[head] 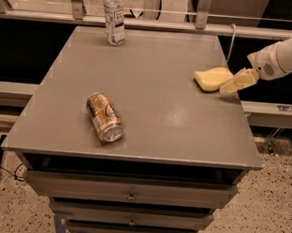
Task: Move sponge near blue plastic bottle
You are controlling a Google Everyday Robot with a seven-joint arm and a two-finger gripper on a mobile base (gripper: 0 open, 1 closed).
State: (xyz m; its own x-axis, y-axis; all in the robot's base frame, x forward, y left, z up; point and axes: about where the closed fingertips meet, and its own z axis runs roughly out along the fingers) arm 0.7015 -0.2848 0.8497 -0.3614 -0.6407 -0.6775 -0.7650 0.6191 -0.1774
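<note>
In the camera view I had the gripper (236, 82) low at the right edge of the table (151, 114), right up against the right end of the sponge (211, 78), which lay flat there; the gripper was open. I judged this the approach to the grasp. The next move called for a firm hold, then a carry far-left to the blue plastic bottle (114, 17), upright at the far edge.

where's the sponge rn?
In the camera view the sponge lies near the right edge of the table, the gripper at its right end; the blue plastic bottle stands at the back left.
</note>
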